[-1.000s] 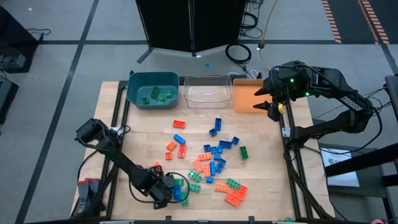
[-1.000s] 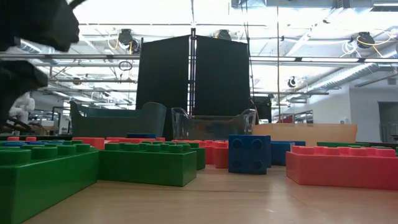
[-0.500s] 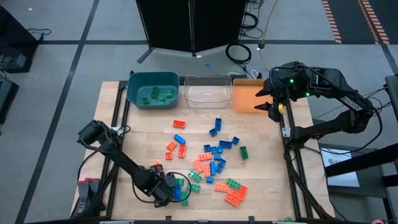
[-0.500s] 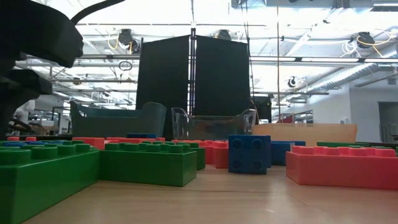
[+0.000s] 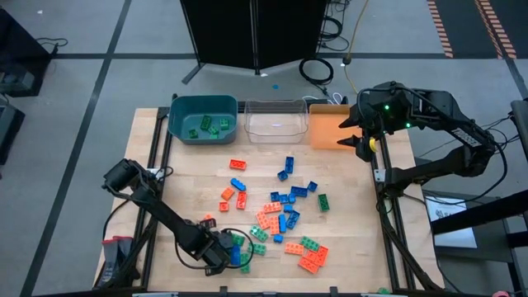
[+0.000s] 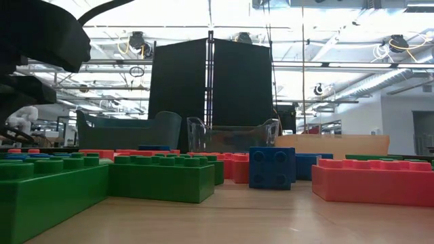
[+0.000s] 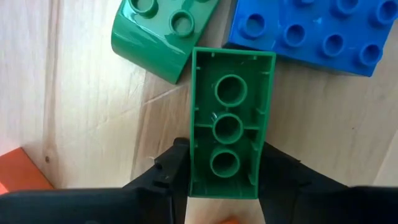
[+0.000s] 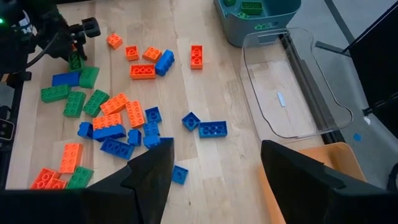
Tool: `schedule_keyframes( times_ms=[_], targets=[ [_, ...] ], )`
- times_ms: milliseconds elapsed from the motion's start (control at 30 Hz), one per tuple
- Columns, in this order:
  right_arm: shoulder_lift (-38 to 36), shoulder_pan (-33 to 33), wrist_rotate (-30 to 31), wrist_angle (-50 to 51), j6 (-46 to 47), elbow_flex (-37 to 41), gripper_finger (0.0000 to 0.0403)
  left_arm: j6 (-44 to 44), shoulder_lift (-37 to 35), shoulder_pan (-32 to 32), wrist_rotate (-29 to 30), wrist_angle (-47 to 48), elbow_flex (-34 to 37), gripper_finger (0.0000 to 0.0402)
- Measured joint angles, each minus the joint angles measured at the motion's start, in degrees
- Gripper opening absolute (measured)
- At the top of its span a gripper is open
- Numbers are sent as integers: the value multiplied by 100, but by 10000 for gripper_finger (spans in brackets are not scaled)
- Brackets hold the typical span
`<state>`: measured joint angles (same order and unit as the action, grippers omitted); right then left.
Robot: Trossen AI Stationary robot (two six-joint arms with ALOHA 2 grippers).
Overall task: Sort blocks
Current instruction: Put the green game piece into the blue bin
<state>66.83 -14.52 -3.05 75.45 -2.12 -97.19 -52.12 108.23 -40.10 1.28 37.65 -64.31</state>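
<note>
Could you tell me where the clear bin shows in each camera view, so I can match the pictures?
High view: clear bin at the table's far edge, middle of the three bins.
Low view: centre background, behind the blocks.
Left wrist view: not in it.
Right wrist view: right of centre.
Shared landmark: the teal bin directly beside it, seen in all three of those views.

The blocks (image 5: 280,216) are green, blue and orange-red (studded tops). The table (image 5: 198,173) is pale wood grain. One bin (image 5: 202,118) is teal, one (image 5: 275,120) clear, one (image 5: 327,130) orange.
</note>
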Motion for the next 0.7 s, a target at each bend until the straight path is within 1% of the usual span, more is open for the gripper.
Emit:
schedule_keyframes(
  times_ms=[167,267,400,533,700],
  targets=[
    [0,1,0,21,-34,0,240,-153,-197,29,-19,9,18,139],
    [0,1,0,21,-51,0,240,-357,-353,44,-228,-19,26,139],
    [0,-1,0,21,-108,0,240,-699,-636,27,-319,32,24,139],
    [-1,1,0,21,-174,0,240,-906,-919,42,-313,233,17,139],
    [-1,-1,0,21,-177,0,240,-913,-1256,123,-387,531,11,139]
  ],
)
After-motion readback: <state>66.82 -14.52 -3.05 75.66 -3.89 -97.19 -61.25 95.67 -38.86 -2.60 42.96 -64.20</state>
